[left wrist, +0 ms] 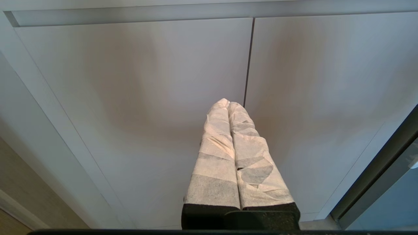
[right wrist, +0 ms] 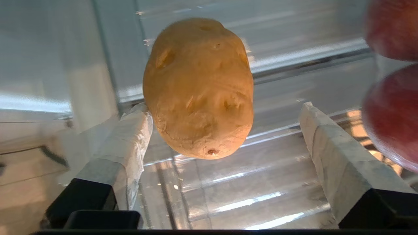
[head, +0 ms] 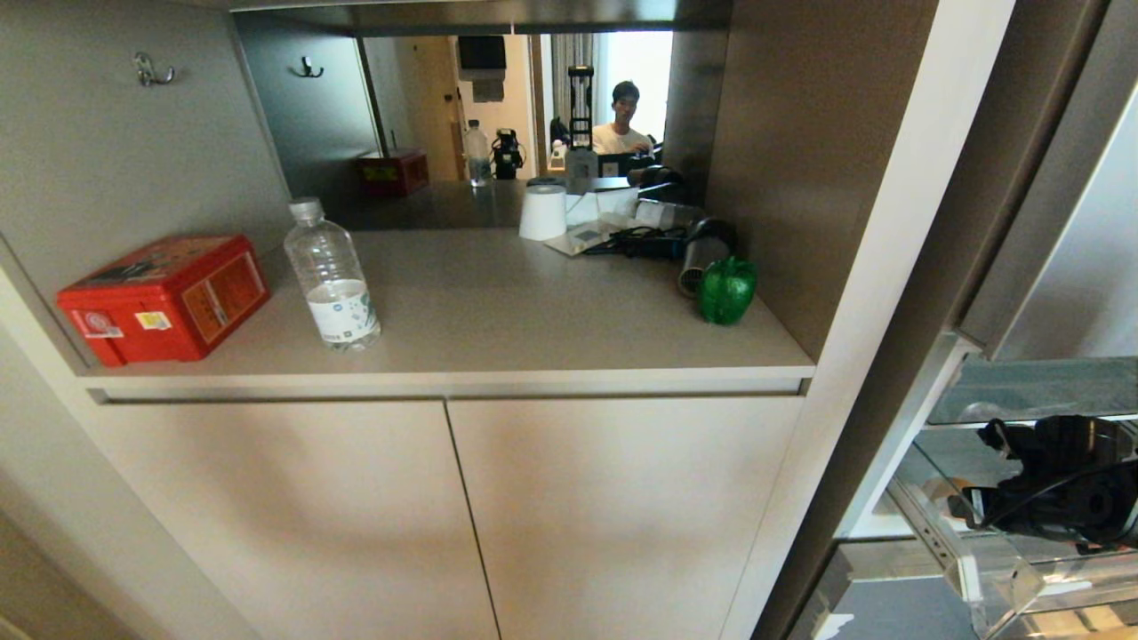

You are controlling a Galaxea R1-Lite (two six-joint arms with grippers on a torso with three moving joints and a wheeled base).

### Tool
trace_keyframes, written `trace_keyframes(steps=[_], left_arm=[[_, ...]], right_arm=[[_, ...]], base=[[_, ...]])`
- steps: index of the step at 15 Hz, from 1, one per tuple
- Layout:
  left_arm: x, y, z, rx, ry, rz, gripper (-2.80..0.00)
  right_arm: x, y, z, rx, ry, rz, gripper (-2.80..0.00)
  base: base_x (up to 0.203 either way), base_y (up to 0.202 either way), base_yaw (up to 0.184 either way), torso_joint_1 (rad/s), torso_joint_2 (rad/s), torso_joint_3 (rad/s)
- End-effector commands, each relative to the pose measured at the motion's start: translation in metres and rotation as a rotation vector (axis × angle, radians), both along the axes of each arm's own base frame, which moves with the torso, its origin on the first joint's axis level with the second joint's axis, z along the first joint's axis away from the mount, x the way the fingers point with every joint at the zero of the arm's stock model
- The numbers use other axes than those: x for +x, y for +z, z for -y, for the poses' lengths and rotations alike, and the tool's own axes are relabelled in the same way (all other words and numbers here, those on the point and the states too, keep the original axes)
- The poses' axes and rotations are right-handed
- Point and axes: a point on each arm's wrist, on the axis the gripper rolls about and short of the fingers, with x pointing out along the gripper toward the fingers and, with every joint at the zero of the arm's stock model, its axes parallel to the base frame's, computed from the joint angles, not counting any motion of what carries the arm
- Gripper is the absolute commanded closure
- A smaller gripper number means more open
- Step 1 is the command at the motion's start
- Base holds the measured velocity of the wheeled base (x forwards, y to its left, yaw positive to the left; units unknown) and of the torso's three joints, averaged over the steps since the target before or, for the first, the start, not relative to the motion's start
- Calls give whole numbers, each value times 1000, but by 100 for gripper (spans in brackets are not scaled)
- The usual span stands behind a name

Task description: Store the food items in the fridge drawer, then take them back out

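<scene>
releasing step in hand — right gripper point(right wrist: 222, 130) stands inside the fridge drawer point(right wrist: 228, 195) with its taped fingers point(right wrist: 130, 137) spread wide. potato point(right wrist: 199, 88) sits between them on the clear floor, touching one finger, well clear of the other. judged: potato stored. next move calls for backing straight out of the drawer without nudging the potato, then fetching the bell pepper point(head: 726, 289), far from the drawer on the countertop point(head: 533, 329). left gripper point(left wrist: 228, 104) pressed together, parked before the cabinet doors point(left wrist: 130, 98). hidden — drawer's rim cut off; red rounded things point(right wrist: 392, 98) beside the potato unidentifiable.
</scene>
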Motion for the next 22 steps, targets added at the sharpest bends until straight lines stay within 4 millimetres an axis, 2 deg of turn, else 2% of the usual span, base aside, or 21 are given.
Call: trace_keyframes(steps=[1, 5, 12, 15, 22], left_arm=[[1, -3, 0, 0, 0, -10, 0], [1, -3, 0, 0, 0, -10, 0], [1, -3, 0, 0, 0, -10, 0], [1, -3, 0, 0, 0, -10, 0], [1, -3, 0, 0, 0, -10, 0]], right_arm=[[1, 0, 1, -18, -15, -3, -280], [5, -8, 4, -31, -41, -20, -280], [5, -2, 2, 7, 0, 20, -280], [4, 8, 2, 10, 20, 67, -280], [-27, 32, -6, 9, -5, 76, -280]], base=[[0, 0, 0, 0, 0, 0], [0, 0, 0, 0, 0, 0], [0, 0, 0, 0, 0, 0], [0, 0, 0, 0, 0, 0], [0, 0, 0, 0, 0, 0]])
